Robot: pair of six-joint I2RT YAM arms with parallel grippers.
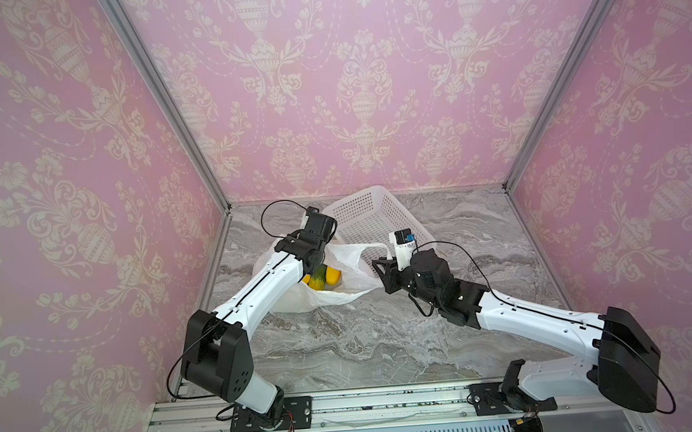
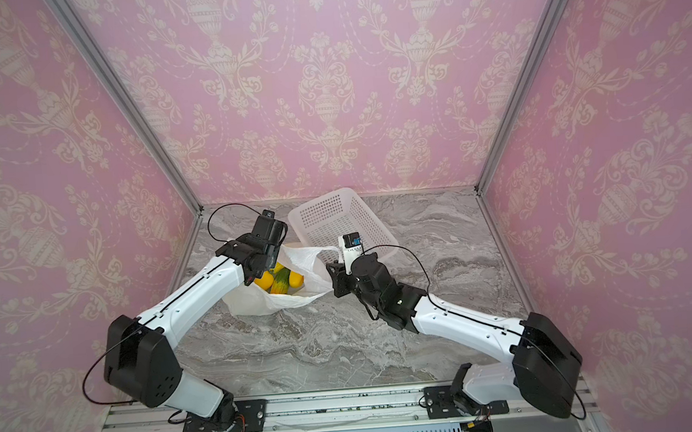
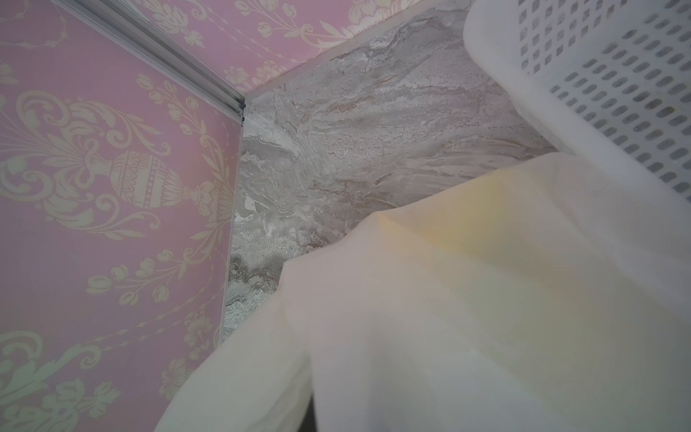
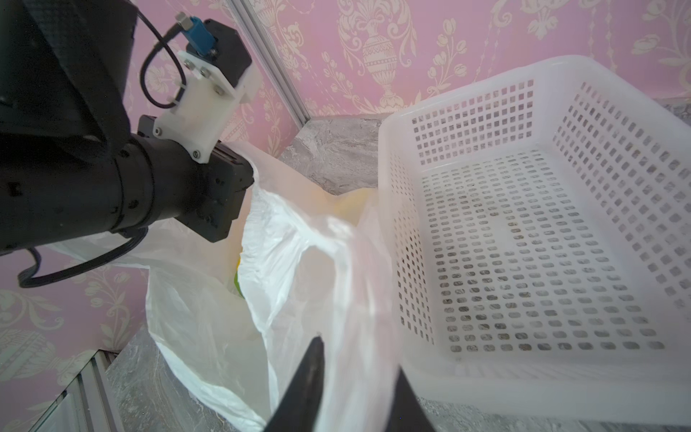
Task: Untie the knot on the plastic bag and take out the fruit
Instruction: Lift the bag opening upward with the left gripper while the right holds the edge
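The fruit (image 1: 323, 278), yellow and green pieces, lies in the gaping mouth of the plastic bag (image 1: 333, 299). The bag slumps on the surface (image 1: 345, 350) just beside the basket (image 1: 381, 206), and no knot shows. The left gripper (image 4: 239, 187) dips into that mouth. Its jaws are together, but film hides what they clamp, if anything. The right gripper (image 4: 355, 370) has its 2 jaws apart, with a handle loop draped loosely between them. Likely risk: with nothing pinning the bag, a lift by the left arm may drag film along, spilling fruit or collapsing the mouth.
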